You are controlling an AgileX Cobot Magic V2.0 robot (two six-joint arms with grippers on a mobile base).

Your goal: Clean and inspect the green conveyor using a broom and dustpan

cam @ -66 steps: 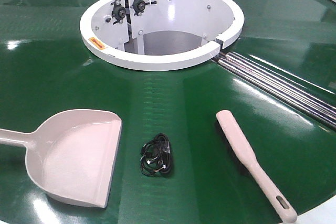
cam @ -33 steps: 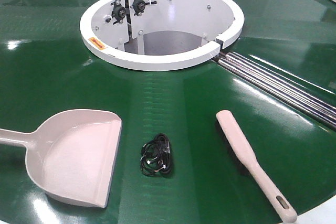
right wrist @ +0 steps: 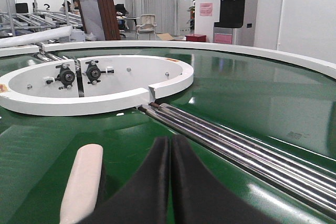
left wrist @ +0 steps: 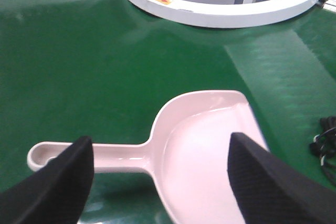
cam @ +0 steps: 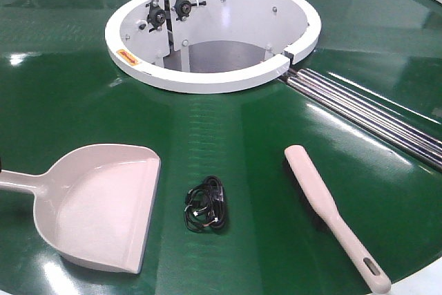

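Black left gripper (left wrist: 160, 144) spread over dustpan (left wrist: 210, 129) handle; right gripper (right wrist: 170, 144) pressed together beside broom (right wrist: 84, 177).

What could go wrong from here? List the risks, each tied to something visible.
1. The open left gripper spans the dustpan along its handle, not across it; closing may shove it instead of gripping.
2. The right gripper is shut beside the broom; descending like that could knock it.
3. The black cable bundle may snag on the broom rather than slide into the pan.
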